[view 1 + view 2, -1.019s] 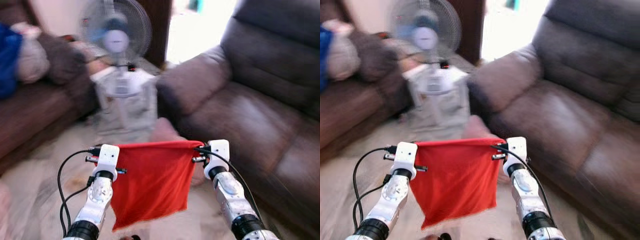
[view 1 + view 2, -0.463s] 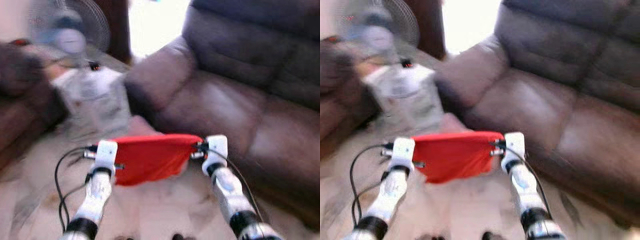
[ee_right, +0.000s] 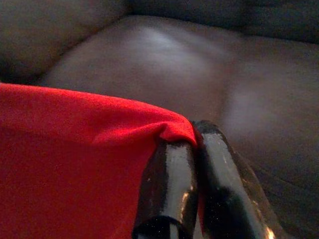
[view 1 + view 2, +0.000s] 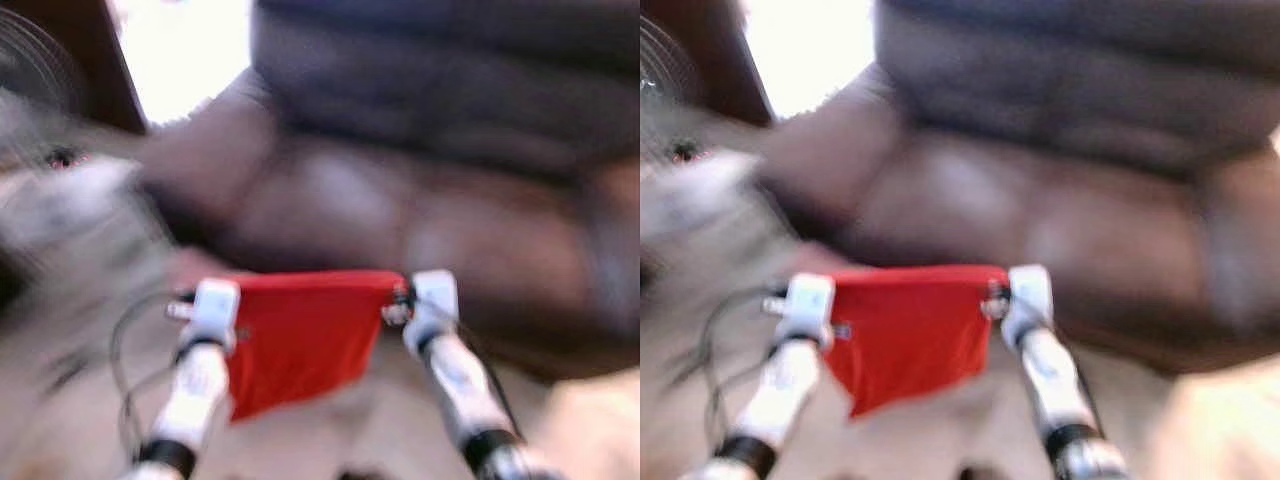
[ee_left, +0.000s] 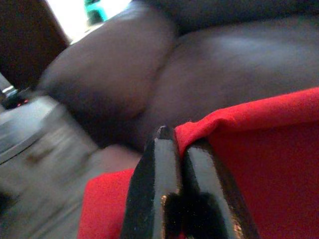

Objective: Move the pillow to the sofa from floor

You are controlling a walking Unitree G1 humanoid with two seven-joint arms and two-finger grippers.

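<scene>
Brown leather fills our view as we face the sofa (image 4: 420, 190), its seat cushion just ahead and above the pale floor (image 4: 70, 410). We carry the red pillow (image 4: 300, 330) stretched level, long axis running side to side, hanging limp below its top edge, likely to clear the seat's front edge. The left gripper (image 5: 182, 149) and right gripper (image 3: 189, 137) each pinch an upper corner, fingers clenched on cloth.
</scene>
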